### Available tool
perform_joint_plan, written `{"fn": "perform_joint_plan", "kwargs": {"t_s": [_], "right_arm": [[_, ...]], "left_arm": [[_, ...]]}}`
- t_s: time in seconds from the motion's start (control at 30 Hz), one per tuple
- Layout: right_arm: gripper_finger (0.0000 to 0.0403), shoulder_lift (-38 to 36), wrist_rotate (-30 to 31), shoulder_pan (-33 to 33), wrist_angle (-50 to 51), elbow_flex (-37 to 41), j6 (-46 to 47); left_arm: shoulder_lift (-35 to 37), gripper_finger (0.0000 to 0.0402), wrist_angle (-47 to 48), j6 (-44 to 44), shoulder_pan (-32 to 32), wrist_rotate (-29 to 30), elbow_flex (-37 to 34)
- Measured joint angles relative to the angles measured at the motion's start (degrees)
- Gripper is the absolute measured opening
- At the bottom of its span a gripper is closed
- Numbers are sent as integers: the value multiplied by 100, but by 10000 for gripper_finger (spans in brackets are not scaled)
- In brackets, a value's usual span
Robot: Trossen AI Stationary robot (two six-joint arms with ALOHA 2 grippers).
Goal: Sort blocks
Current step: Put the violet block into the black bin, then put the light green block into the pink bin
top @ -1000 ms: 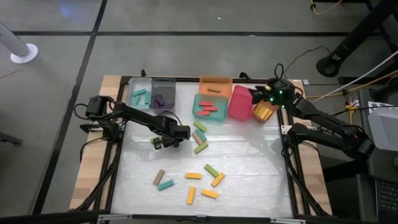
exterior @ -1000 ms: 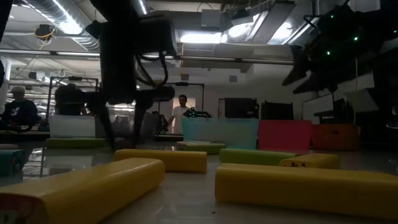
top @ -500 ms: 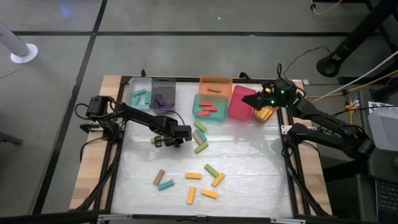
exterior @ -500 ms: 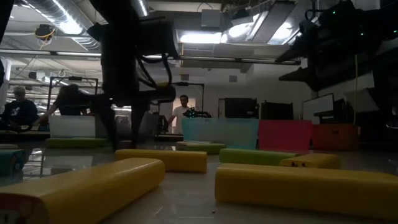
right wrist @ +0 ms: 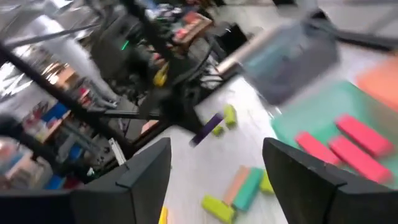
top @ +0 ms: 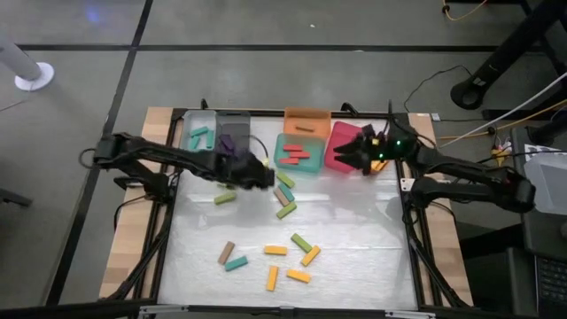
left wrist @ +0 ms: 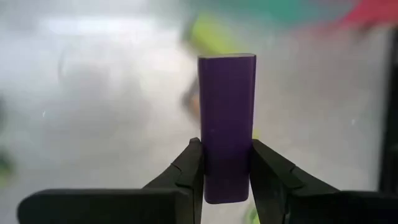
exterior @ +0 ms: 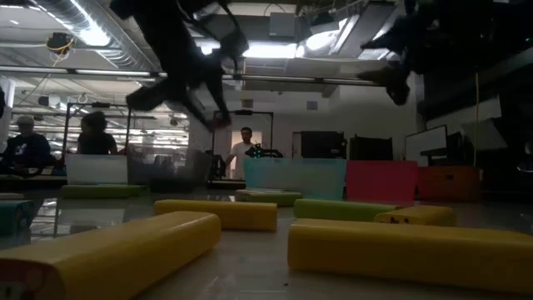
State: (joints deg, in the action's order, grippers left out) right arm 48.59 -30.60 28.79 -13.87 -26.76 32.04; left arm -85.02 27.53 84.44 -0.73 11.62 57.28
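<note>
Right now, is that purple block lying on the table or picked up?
Picked up. The left hand is shut on the purple block, its fingers pinching both sides.

From above, even light falls on the glossy white table top (top: 354,257), which shows soft glare. The table-level view is dim and backlit by bright ceiling strip lights (exterior: 83,29), arms in silhouette. Both wrist views are motion-blurred; only the purple rectangular block (left wrist: 227,124) is sharp.

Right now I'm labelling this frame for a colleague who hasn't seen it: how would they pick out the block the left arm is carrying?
Start at the row of bins along the table's far edge and find the grey bin. Just in front of it the left gripper is shut on a purple block, lifted above the table. It is the only block held off the surface.
</note>
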Motion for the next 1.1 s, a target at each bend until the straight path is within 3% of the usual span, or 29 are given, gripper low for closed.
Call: {"fn": "perform_joint_plan", "kwargs": {"t_s": [0.23, 0.33, 0.5, 0.67, 0.8, 0.97, 1.1], "right_arm": [[253, 785, 1065, -1065, -731, 0, -839], [253, 1211, 1629, -1418, -758, -2, -984], [253, 1884, 2269, -1873, -915, -2, -904], [253, 2271, 2657, -2265, -1099, -2, -72], [253, 2315, 3388, -2594, -1109, -2, 483], [253, 2319, 4270, -2880, -1197, -51, 769], [253, 2319, 4531, -2920, -1169, -243, 801]], "left_arm": [[1134, 86, 618, -1693, 820, 1712, 2], [1367, 90, 962, -2272, 1378, 2123, 0], [1325, 93, 1247, -3199, 2184, 2130, 0], [1145, 116, 1233, -4394, 2746, 2122, 0], [1018, 130, 1251, -4956, 3089, 2086, 0], [980, 145, 1259, -5514, 3367, 1504, 0], [980, 157, 1255, -5689, 3469, 1139, 0]]}}
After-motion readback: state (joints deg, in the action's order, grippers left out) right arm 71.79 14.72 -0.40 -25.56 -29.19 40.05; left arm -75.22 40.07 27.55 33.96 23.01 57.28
